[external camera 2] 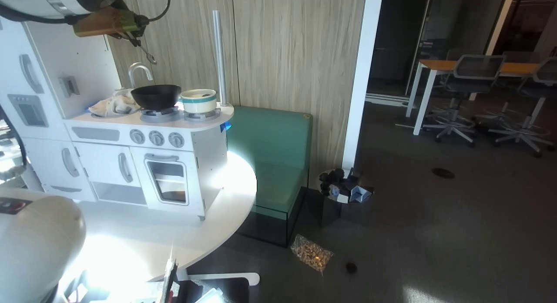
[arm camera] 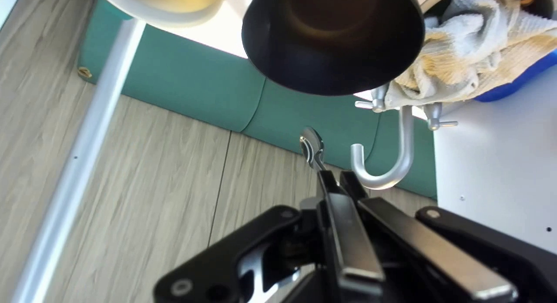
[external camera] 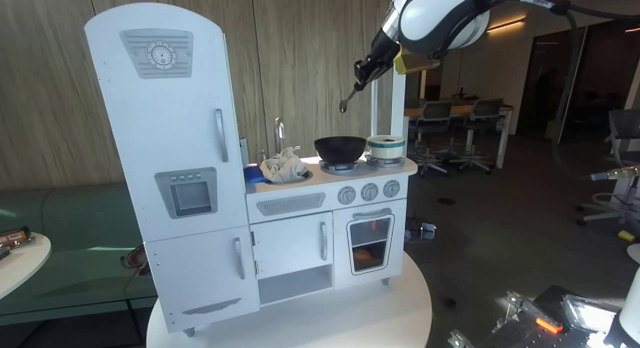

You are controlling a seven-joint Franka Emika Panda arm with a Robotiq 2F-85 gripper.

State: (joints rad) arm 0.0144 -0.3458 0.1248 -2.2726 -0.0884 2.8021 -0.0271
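While the gripper (arm camera: 337,183) hangs in the air above the white play kitchen (external camera: 285,219), its fingers are pinched together on the handle of a metal spoon (arm camera: 311,147), carried by the one arm (external camera: 425,23) present; the spoon's head juts out past the fingertips, long axis running on roughly along the fingers and slanting downward, head lowest, in both exterior views; those views also put the head higher than the black pan (external camera: 340,150), well apart from it; whether it lies squarely over the rim, cannot tell.

Surface: pan and, just beside it, a white pot (external camera: 386,149) with a teal band, each on its own burner (external camera: 386,162); crumpled cloth (external camera: 285,168) bunched over the sink (external camera: 309,177), near the curved faucet (external camera: 278,133); kitchen standing on a round white table (external camera: 350,318).

Room: wood-panelled wall (external camera 2: 296,42) and green bench (external camera 2: 270,181) behind; office chairs (external camera 2: 476,72) at a wood-topped desk (external camera 2: 441,65), farther off.
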